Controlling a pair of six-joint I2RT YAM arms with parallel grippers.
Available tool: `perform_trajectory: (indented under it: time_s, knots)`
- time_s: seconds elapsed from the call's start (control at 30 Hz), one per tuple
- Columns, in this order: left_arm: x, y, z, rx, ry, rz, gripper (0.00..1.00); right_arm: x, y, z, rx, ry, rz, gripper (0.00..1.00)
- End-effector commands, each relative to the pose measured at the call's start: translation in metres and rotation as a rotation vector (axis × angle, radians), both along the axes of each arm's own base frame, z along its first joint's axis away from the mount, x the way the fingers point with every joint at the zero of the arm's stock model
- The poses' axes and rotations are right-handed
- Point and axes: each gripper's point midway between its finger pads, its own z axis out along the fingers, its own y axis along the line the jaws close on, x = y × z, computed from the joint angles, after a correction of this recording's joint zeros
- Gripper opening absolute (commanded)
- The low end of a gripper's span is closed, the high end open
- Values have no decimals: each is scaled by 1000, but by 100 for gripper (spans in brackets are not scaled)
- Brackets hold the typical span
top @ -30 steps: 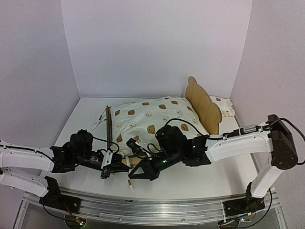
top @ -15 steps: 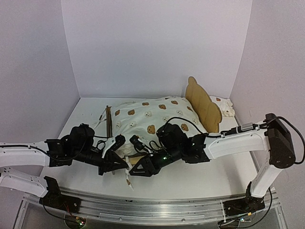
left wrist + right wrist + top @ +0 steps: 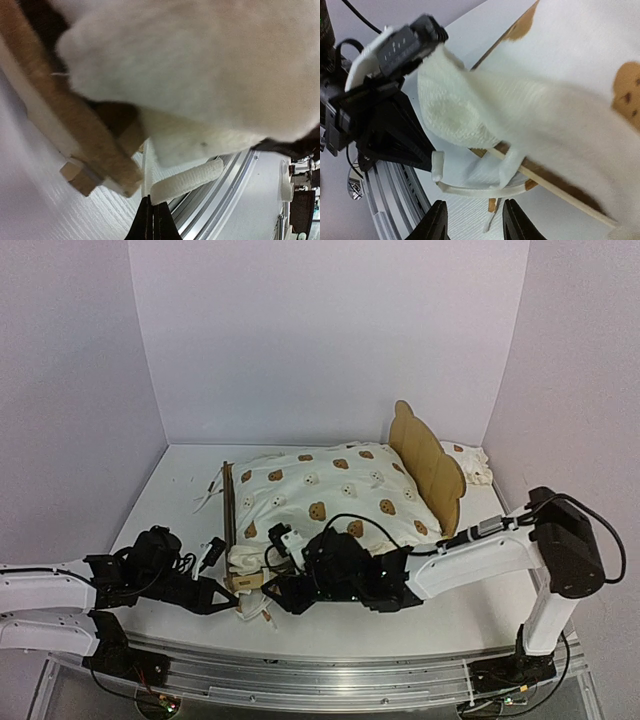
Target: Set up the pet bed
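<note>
Only overhead shows the pet bed [image 3: 428, 462] headboard.

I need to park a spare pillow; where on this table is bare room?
Bare table: the far left, between wall and bed, and the near right, past the headboard, though the right arm crosses it. Crowded near middle: left end effector and right end effector sit at the bed's corner.

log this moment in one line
left gripper shut by tie string | right gripper open, empty | cushion on pet bed
</note>
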Motion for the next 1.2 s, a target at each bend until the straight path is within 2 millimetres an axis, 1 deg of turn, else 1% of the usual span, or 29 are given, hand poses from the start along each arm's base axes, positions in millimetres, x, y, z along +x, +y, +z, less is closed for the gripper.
perform_trajectory:
  time_s: [0.0,0.1,0.23,0.3,0.37,0.4,0.43,0.5,0.57,0.6,0.63,0.73,0.83,0.93,0.97,1.07,1.17]
  knots:
    - [16,-1,19,-91,-52,81,0,15,18,3,87,-47,-146,39]
    - [15,0,19,-99,-62,78,0,18,20,-9,81,-48,-197,39]
    - [15,0,20,-106,-76,75,0,28,31,-11,110,-62,-242,40]
    - [16,-2,23,-125,-92,73,0,34,32,-17,115,-64,-280,39]
    - [16,-1,23,-129,-93,78,0,39,32,-21,120,-75,-311,37]
    - [16,-1,23,-131,-94,79,0,41,32,-23,122,-82,-320,34]
    - [16,-1,23,-133,-95,81,0,43,33,-25,122,-89,-328,30]
    - [17,-1,24,-133,-96,85,0,45,31,-26,119,-99,-342,14]
    - [17,-1,23,-131,-94,84,0,45,25,-24,113,-106,-342,2]
    - [18,-2,23,-129,-93,87,0,41,24,-20,113,-108,-323,0]
    - [19,-2,22,-125,-90,88,0,37,23,-17,110,-112,-288,0]
    - [23,-5,21,-114,-85,93,0,13,23,-6,111,-110,-133,0]
    - [27,-9,20,-104,-77,98,0,-10,21,6,137,-70,10,0]
    - [30,-12,15,-88,-62,97,0,-26,22,16,169,-24,114,0]
    - [32,-13,13,-80,-60,95,0,-30,23,18,178,-13,143,0]
    - [40,-24,21,-86,-98,67,0,-38,24,21,193,21,208,0]
    - [50,-38,26,-77,-148,16,0,-38,21,17,188,30,217,0]
